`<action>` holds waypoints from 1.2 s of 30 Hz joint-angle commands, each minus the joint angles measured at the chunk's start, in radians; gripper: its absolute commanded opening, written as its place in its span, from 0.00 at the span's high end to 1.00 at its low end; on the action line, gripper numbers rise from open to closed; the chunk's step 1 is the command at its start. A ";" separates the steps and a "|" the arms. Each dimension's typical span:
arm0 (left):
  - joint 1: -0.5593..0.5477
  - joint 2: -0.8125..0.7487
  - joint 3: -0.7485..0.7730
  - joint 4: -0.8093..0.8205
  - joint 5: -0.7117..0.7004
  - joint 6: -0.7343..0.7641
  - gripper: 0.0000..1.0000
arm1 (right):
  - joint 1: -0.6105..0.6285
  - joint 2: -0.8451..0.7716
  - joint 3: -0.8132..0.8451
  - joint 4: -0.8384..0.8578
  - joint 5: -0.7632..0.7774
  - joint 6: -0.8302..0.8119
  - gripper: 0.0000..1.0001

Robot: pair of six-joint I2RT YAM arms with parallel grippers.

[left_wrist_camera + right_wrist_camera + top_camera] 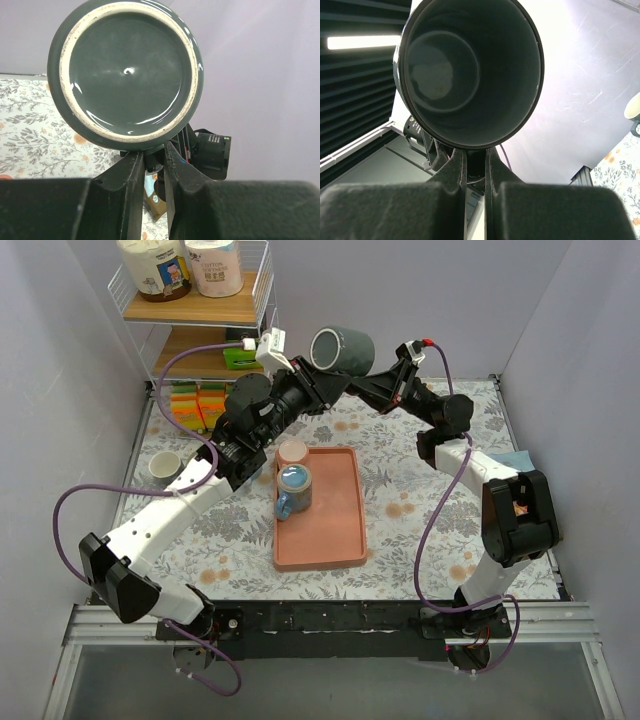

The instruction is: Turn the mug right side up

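I'm holding the dark green mug (345, 350) up in the air w/ both arms, beyond the far edge of the salmon tray (340, 530) and well above it. It's lying on its side: the base is facing my left gripper (312, 380), the open mouth is facing my right gripper (380, 380). In the left wrist view the glazed base w/ its pale unglazed ring is filling the top of the frame, and my fingers (132, 185) are sitting drawn close together just under it, clenching a dark part of the mug, prob. the handle. In the right wrist view I'm looking straight into the mug, and those fingers (452, 175) are likewise pinching narrowly at its lower edge. Which arm is carrying the weight I can't tell. On the tray a blue mug (293, 490) is standing upright at the far-left corner area, w/ an orange cup (292, 452) touching the tray's far-left corner. A white cup (164, 467) is sitting well left of the tray
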 commanded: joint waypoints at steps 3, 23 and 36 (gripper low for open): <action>-0.019 -0.083 -0.015 0.061 0.070 0.011 1.00 | 0.006 -0.018 0.050 0.540 0.047 0.003 0.99; -0.019 -0.131 -0.079 -0.008 -0.022 0.073 0.44 | 0.006 -0.147 0.068 0.299 -0.022 -0.215 0.99; -0.019 -0.206 -0.154 -0.058 -0.095 0.120 0.02 | -0.020 -0.179 0.093 0.144 0.017 -0.301 0.99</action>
